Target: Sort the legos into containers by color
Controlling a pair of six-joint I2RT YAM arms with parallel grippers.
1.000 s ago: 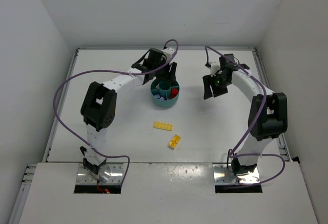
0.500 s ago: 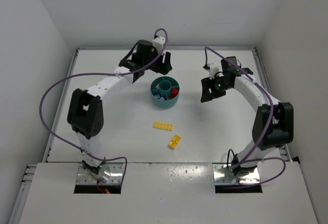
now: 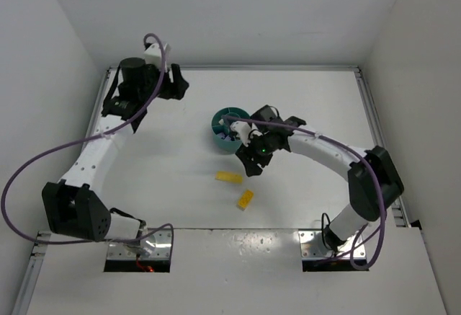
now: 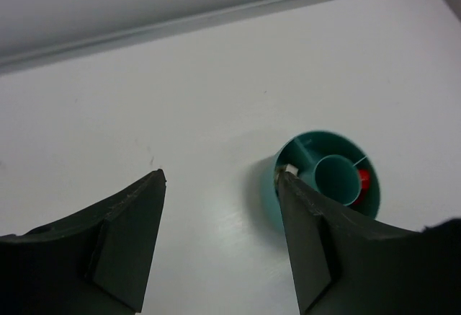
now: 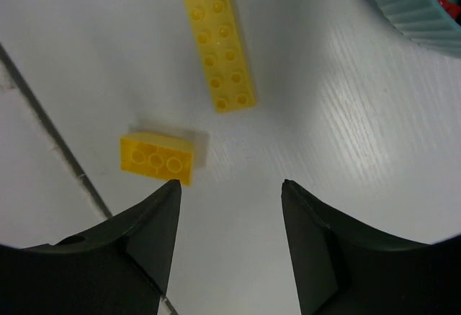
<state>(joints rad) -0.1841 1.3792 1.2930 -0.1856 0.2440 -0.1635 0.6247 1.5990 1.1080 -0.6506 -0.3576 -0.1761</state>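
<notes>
The round teal dish [image 3: 219, 125] stands mid-table, partly hidden by the right arm; it also shows in the left wrist view [image 4: 288, 192] with a red brick [image 4: 363, 179] and an off-white brick [image 4: 289, 168] in its sections. A long yellow plate [image 3: 229, 178] and a yellow brick [image 3: 245, 199] lie on the table in front of it. The right wrist view shows the plate [image 5: 218, 41] and the brick [image 5: 157, 158] close below. My right gripper [image 3: 250, 167] is open and empty just above them. My left gripper [image 3: 176, 84] is open and empty at the far left.
White walls close the table at the back and both sides. A raised lip runs along the table's edges. The right arm's forearm [image 3: 317, 145] stretches across the table beside the dish, its cable looping over the dish.
My left arm has swung away from the dish to the far left corner. My right arm has swung left and forward, coming over the yellow pieces in front of the dish.
</notes>
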